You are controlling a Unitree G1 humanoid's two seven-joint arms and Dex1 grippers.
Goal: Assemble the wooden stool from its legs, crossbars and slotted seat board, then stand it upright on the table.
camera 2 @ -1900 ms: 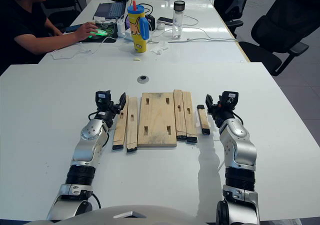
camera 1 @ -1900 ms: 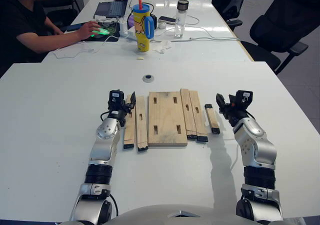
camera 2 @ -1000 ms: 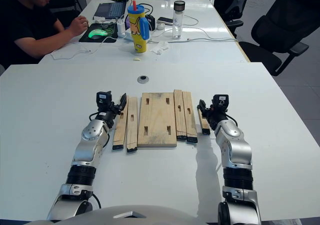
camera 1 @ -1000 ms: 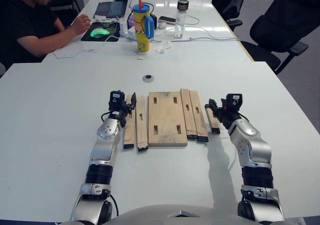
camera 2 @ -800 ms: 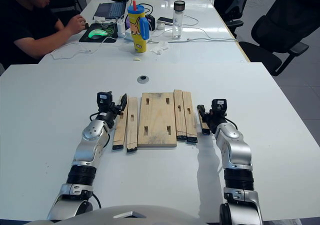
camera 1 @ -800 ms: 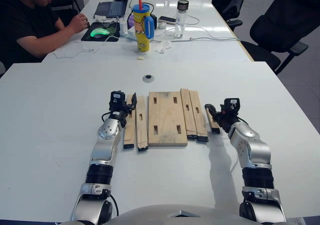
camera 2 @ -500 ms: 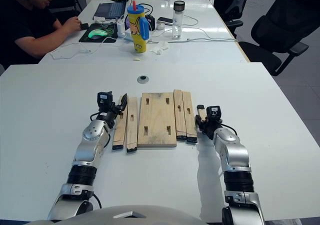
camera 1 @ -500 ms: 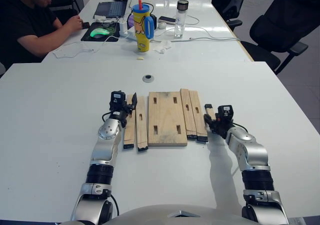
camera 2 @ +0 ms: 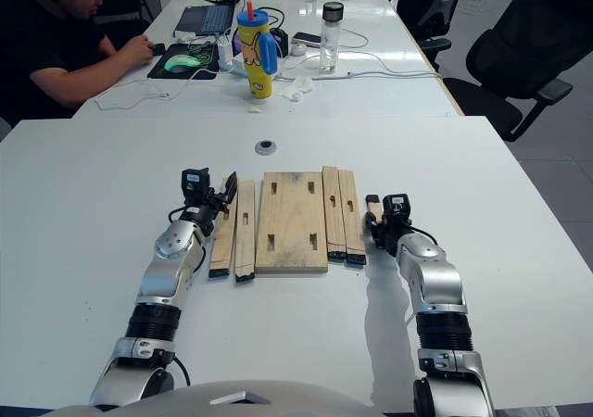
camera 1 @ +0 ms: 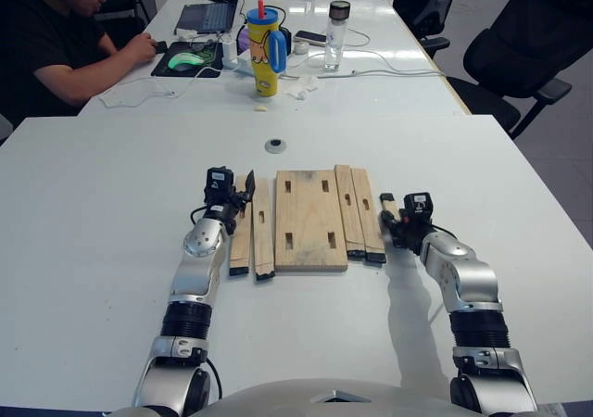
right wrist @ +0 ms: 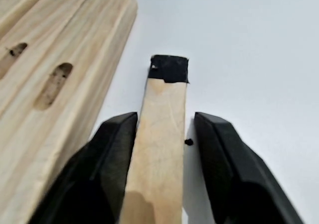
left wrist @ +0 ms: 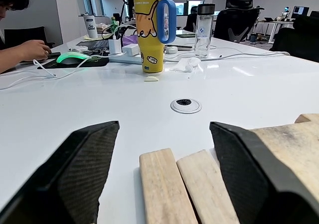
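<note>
Wood, pale and unfinished, makes up every piece, and all of it lies flat on the white bench. The slotted seat board is in the middle, with two slotted slats just to its left and two more touching its right edge. A short crossbar with a black-tipped end lies just beyond those. The right claw is down at bench level, its fingers parted on either side of this crossbar and not yet pinching it; one pad sits very close to the wood. The left claw gapes wide with nothing in it, low over the far ends of the left slats. The crossbar looks light, stiff and dry, so it is unlikely to slip or bend. It is slim and lies flat, so the pads should probably close across its narrow width nearer mid-length, because a grip close to one end may let it swing.
</note>
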